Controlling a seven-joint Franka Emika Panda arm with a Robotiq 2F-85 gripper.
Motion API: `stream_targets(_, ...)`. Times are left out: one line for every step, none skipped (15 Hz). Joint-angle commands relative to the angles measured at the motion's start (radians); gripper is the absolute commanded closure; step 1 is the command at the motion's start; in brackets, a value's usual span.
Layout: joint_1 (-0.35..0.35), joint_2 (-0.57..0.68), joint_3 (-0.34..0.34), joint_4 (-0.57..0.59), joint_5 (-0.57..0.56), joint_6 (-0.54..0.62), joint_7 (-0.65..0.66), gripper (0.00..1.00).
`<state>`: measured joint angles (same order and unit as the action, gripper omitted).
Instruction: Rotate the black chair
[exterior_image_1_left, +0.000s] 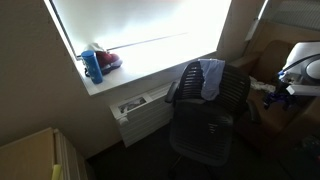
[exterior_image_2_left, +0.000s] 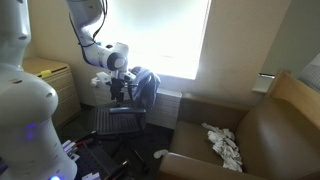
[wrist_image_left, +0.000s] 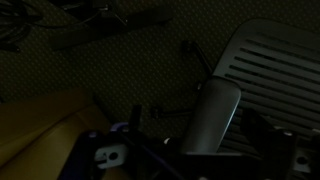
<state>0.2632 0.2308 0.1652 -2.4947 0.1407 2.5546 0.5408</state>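
Observation:
The black chair (exterior_image_1_left: 210, 115) stands under the window, with a light blue-grey cloth (exterior_image_1_left: 212, 78) draped over its back. It also shows in an exterior view (exterior_image_2_left: 118, 118) with the cloth (exterior_image_2_left: 146, 86). My gripper (exterior_image_2_left: 120, 90) is above one armrest, on the chair's side (exterior_image_1_left: 273, 96). In the dark wrist view the grey armrest (wrist_image_left: 215, 118) lies below my jaws (wrist_image_left: 185, 150), next to the ribbed seat (wrist_image_left: 272, 62). The jaws look open, above the armrest, with a gap showing.
A brown upholstered armchair (exterior_image_2_left: 255, 135) holding a crumpled white cloth (exterior_image_2_left: 225, 146) stands close by. A window sill (exterior_image_1_left: 130, 72) carries a blue bottle (exterior_image_1_left: 93, 66) and a red item. A radiator (exterior_image_1_left: 145, 108) sits under the sill. Cables lie on the dark floor (wrist_image_left: 100, 25).

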Motion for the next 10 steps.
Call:
stream_targets(0.004,0.099,-0.021,0.018,0.007,0.057,0.041,0.0)
stream_targets(0.013,0.126,-0.029,0.02,0.002,0.082,0.068,0.0)
stream_targets(0.028,0.159,-0.038,0.023,-0.015,0.126,0.091,0.0)
stream_targets(0.045,0.182,-0.047,0.025,-0.027,0.171,0.11,0.0)
stream_targets(0.066,0.206,-0.058,0.029,-0.034,0.229,0.131,0.0)
stream_targets(0.091,0.228,-0.068,0.032,-0.037,0.288,0.152,0.0)
stream_targets(0.136,0.249,-0.094,0.032,-0.053,0.365,0.187,0.0)
stream_targets(0.19,0.268,-0.136,0.035,-0.078,0.42,0.215,0.0)
stream_targets(0.256,0.291,-0.191,0.041,-0.102,0.477,0.246,0.0)
stream_targets(0.316,0.311,-0.244,0.048,-0.111,0.517,0.27,0.0)
